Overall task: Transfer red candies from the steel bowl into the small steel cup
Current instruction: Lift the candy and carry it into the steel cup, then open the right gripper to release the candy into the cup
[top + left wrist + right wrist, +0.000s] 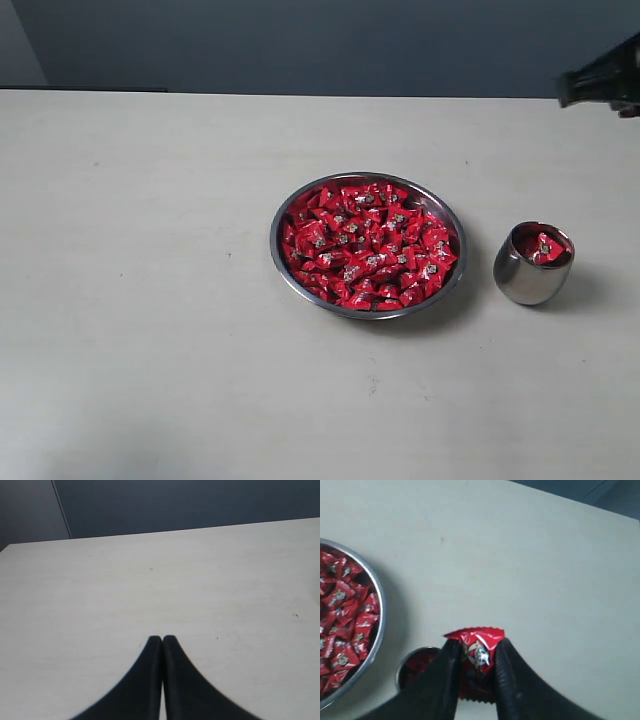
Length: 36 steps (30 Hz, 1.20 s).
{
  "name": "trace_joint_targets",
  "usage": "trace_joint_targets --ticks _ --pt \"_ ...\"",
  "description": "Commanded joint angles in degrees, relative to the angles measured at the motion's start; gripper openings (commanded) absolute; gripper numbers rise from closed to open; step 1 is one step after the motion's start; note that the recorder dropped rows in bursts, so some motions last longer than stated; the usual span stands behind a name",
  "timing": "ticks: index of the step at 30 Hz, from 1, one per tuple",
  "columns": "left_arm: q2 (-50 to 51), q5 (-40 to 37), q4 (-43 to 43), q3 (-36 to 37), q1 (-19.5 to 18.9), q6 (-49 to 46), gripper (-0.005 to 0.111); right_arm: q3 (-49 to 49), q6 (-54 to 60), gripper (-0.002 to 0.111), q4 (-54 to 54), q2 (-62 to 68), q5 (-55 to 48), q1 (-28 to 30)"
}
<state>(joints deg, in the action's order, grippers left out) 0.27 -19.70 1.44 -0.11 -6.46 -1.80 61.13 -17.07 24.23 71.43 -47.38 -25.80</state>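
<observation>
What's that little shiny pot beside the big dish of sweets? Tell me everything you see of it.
The small steel cup is a rounded, barrel-shaped tumbler of polished silver metal, far narrower than the steel bowl. It stands upright on the pale table, to the bowl's right in the exterior view, apart from it. A few red candies lie inside. Only the table and those candies touch it; the right gripper, holding another red candy, is clear of it.

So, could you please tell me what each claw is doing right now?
Left claw: closed, empty.
Right claw: closed on a candy.
</observation>
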Motion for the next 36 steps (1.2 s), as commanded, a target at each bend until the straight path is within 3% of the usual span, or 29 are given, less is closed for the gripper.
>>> trace_joint_targets --ticks 1,8,15,25,36 --pt "-0.27 0.55 0.11 0.11 0.28 0.11 0.0 -0.46 -0.62 0.0 0.25 -3.84 -1.41 3.19" --pt "-0.27 0.55 0.11 0.11 0.28 0.11 0.0 -3.69 1.33 0.0 -5.6 -1.42 -0.05 3.49" --pt "-0.27 0.55 0.11 0.11 0.28 0.11 0.0 -12.1 2.41 0.0 -6.84 5.1 10.03 3.49" --pt "-0.27 0.55 0.11 0.11 0.28 0.11 0.0 -12.16 2.41 0.0 -6.74 15.67 17.48 3.49" --pt "-0.27 0.55 0.11 0.11 0.28 0.11 0.0 -12.16 2.3 0.0 -6.74 18.48 17.49 3.49"
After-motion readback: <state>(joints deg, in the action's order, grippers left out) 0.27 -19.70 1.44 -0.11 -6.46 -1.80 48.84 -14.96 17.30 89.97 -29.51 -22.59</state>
